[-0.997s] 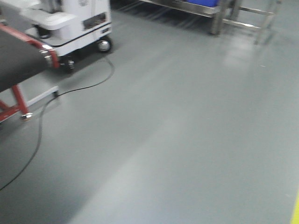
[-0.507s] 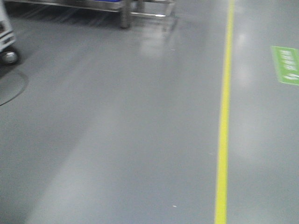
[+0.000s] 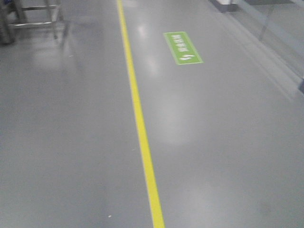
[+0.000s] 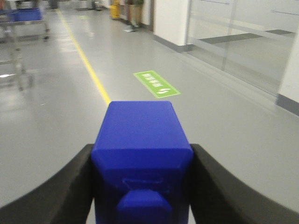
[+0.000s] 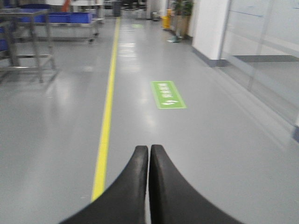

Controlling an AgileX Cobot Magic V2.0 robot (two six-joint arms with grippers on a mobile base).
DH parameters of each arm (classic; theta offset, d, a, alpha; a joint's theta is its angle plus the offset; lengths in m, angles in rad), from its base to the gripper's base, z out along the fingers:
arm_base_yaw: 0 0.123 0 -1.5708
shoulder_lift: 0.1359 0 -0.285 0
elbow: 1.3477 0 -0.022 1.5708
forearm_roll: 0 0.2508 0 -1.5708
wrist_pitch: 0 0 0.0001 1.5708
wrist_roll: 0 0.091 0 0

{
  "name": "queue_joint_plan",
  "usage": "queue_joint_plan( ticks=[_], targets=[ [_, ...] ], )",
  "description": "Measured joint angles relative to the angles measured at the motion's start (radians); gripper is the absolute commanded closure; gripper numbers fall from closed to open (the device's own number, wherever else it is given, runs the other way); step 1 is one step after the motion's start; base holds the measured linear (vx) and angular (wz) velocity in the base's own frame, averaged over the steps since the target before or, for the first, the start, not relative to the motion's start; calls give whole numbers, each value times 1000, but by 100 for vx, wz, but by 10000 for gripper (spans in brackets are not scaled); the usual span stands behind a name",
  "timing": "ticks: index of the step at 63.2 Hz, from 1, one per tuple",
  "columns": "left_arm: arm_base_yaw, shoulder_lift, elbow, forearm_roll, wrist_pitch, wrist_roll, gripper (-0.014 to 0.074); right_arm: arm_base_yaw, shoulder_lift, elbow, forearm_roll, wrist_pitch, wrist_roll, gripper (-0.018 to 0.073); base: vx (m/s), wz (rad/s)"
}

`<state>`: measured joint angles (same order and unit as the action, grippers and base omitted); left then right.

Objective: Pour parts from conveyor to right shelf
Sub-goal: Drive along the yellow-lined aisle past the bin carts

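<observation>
The left gripper (image 4: 141, 156) clamped the small glossy blue plastic block (image 4: 139, 126) between its curved black fingers (image 4: 60, 186), spread to the block's width. The right gripper (image 5: 149, 151) was pressed together, empty. Well beyond stood the stainless steel shelf (image 5: 28, 12) with blue plastic bins (image 5: 70, 17).

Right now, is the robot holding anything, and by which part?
The left end effector clamps a blue block by its two opposite sides; the right end effector is shut and empty.
</observation>
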<state>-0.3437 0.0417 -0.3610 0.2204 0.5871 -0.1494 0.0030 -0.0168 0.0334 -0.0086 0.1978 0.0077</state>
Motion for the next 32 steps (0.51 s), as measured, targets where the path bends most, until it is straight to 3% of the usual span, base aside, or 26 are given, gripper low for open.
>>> queue_joint_plan(
  ticks=[16,32],
  targets=[
    [0,0,0,0,0,0,603,0,0,0,0,0,0,568,13,-50],
    [0,0,0,-1,0,0,603,0,0,0,0,0,0,568,21,-12]
  ],
)
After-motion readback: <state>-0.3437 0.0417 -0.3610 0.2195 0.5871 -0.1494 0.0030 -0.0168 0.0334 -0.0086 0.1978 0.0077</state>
